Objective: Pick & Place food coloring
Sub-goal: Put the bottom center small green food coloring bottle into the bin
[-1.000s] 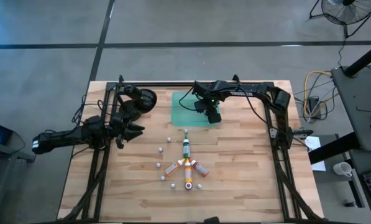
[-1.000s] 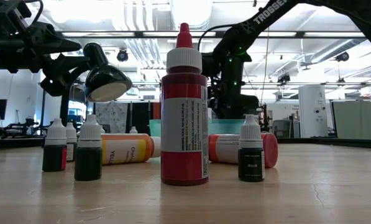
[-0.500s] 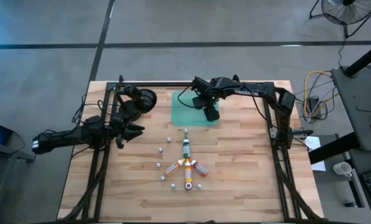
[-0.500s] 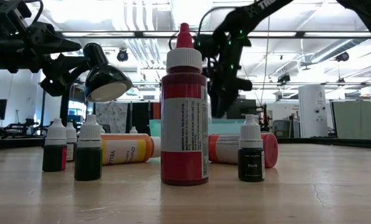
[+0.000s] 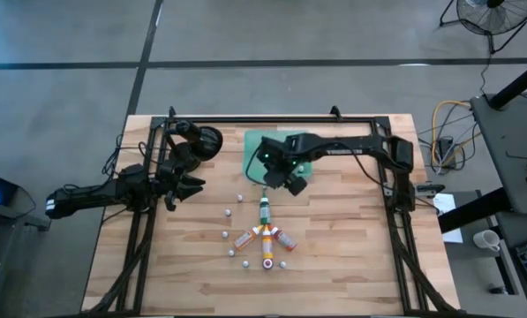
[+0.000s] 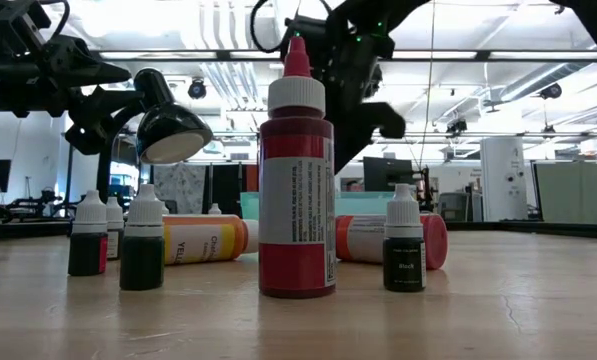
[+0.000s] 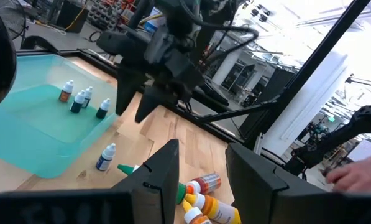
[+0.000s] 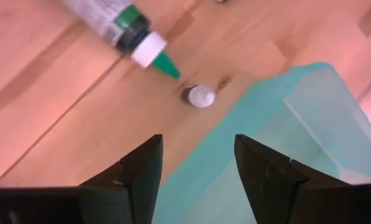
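The food coloring lies on the table in the high view. A green bottle [image 5: 264, 209] lies flat, and orange-yellow bottles [image 5: 267, 253] and a red one [image 5: 283, 238] fan out nearer the near edge. Several tiny white-capped bottles [image 5: 229, 212] stand around them. My right gripper [image 5: 272, 178] is open and hovers over the tray's near edge. In the right wrist view it [image 8: 201, 180] looks down on a small white-capped bottle [image 8: 199, 95] and the green bottle's tip [image 8: 163, 62]. My left gripper [image 5: 195, 185] waits open at the table's left.
The flat translucent green tray [image 5: 256, 150] sits at the table's far middle, partly under the right arm. In the left wrist view four small bottles [image 7: 79, 99] stand in the tray [image 7: 23, 118]. A black lamp head [image 5: 208, 140] sits at the far left. Bare wood lies right of the bottles.
My right gripper has swung from over the tray's right part toward the table's left and near edge. It has turned and now hangs above the small bottle beside the green bottle's tip. The bottles have stayed where they were.
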